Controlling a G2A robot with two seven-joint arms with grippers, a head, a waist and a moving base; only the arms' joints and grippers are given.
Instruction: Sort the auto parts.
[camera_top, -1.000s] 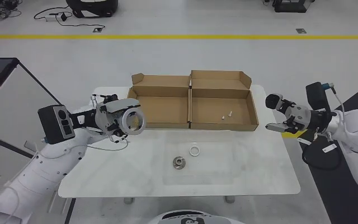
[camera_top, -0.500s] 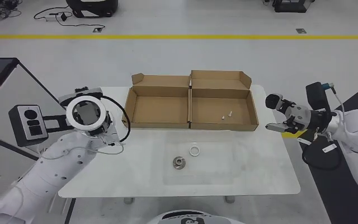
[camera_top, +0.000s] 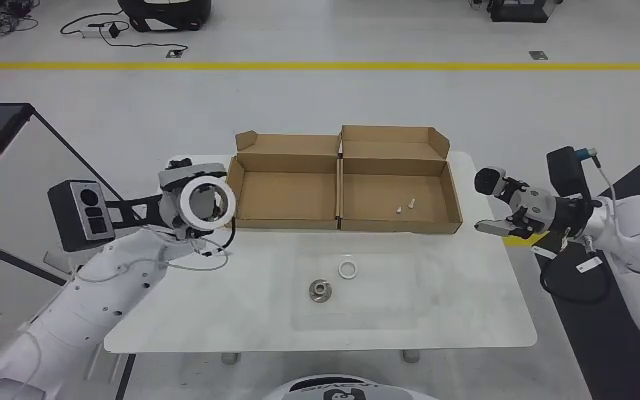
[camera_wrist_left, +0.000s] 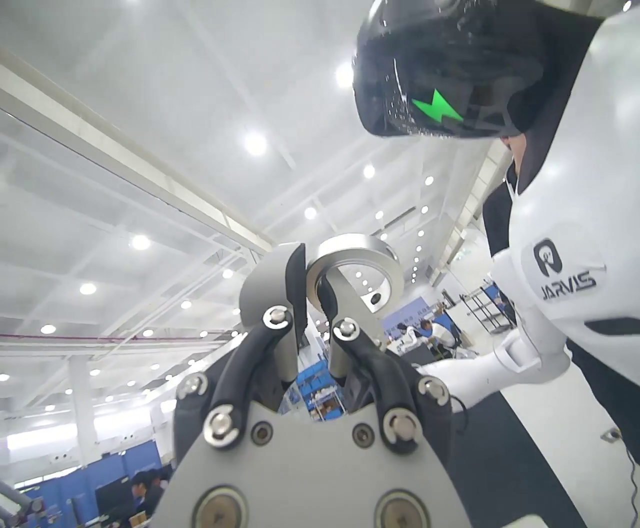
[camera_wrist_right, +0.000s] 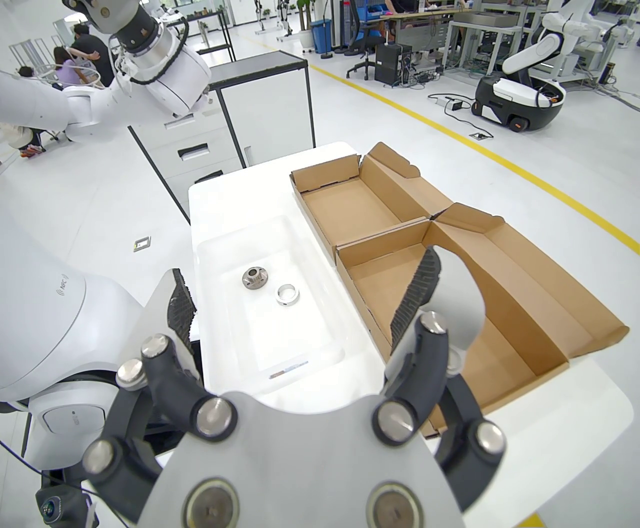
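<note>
left gripper (camera_wrist_left: 310, 285) upturned, fingers (camera_wrist_left: 298, 282) pinching ring (camera_wrist_left: 352, 243) | right gripper (camera_wrist_right: 305, 270) fingers (camera_wrist_right: 420, 292) spread

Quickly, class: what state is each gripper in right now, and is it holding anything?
Left gripper: shut on the metal ring.
Right gripper: open, holding nothing.

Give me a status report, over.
Left gripper shut on metal ring, beside the left box. Right gripper open, beyond the table. Hub and small ring on table.

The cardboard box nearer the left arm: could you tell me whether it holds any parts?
No, the top view shows the left box bare inside, while small white parts lie in the right box.
</note>
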